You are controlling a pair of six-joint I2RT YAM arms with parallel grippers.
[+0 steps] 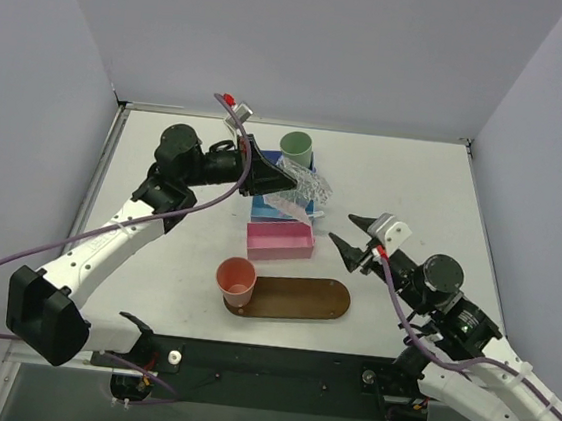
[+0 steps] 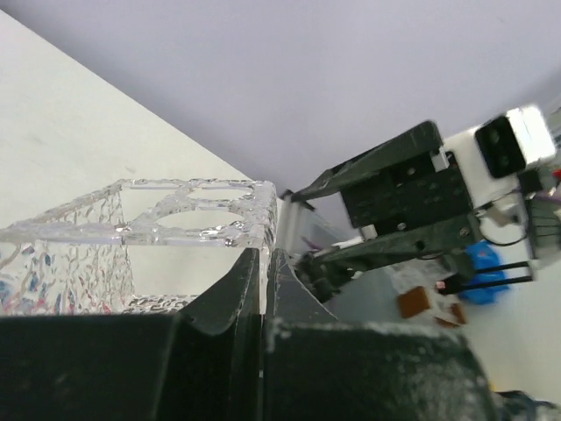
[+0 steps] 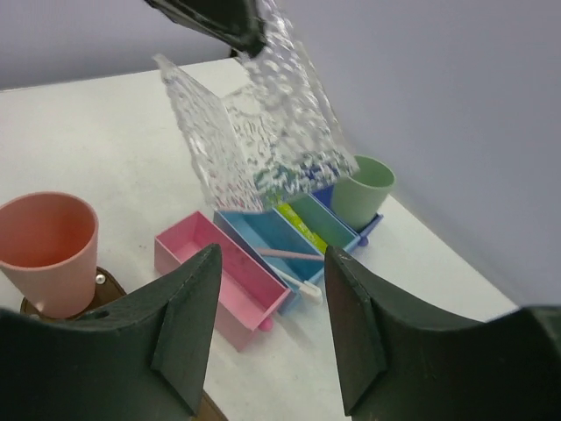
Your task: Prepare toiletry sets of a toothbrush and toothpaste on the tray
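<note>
From the top camera, the left gripper is pinching the clear holder and holding it aloft over the far bins, close to the mint-green cup. The right gripper is hovering with its jaws spread, just right of the pink bin and apart from it. The tray is lying near the front edge, with the salmon cup standing on its left end.

The left wrist camera is showing both fingers clamping one textured wall of the holder.

In the right wrist view, the holder is hanging tilted above the bins. A pink toothbrush and a white toothbrush are lying in the blue bin. The toothpaste is lying in the teal bin; its print is too small to read.
</note>
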